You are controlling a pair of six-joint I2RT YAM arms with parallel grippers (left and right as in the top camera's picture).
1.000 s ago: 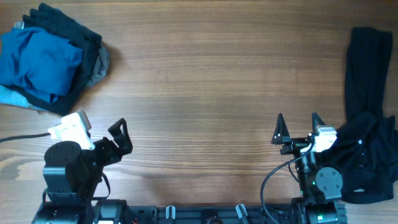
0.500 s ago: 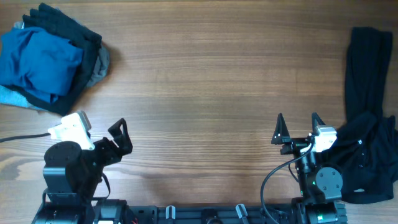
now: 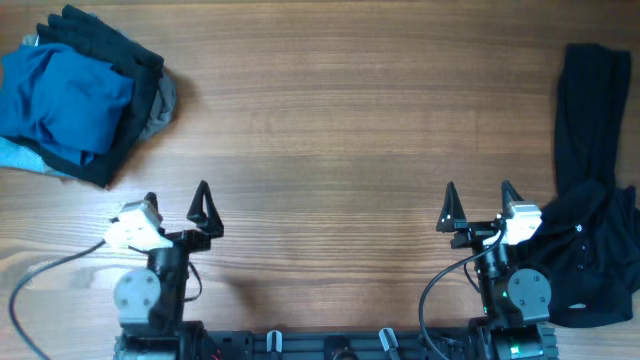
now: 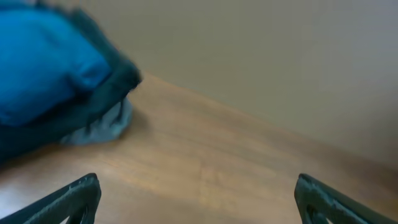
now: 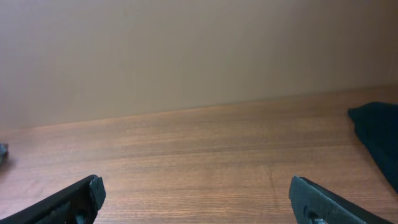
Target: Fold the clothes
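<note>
Left gripper (image 3: 177, 203) has swung from an angled pose to point toward 12 o'clock, fingers spread wide, empty; blue-topped pile of clothes (image 3: 65, 95) lies at its 10 o'clock, well apart; right gripper (image 3: 480, 198) equally spread, empty; black garments (image 3: 590, 120) near, at its 2 o'clock.

SURFACE: wood-grain tabletop (image 3: 330, 130) | FAR-LEFT CORNER: heap of clothes (image 3: 112, 48), blue top (image 3: 65, 95) uppermost, black and grey layers beneath | RIGHT EDGE: black garment (image 3: 592, 110), near end crumpled

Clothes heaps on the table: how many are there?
2. A blue-topped heap at the far left; a black heap along the right edge. Garments underneath may be hidden.
</note>
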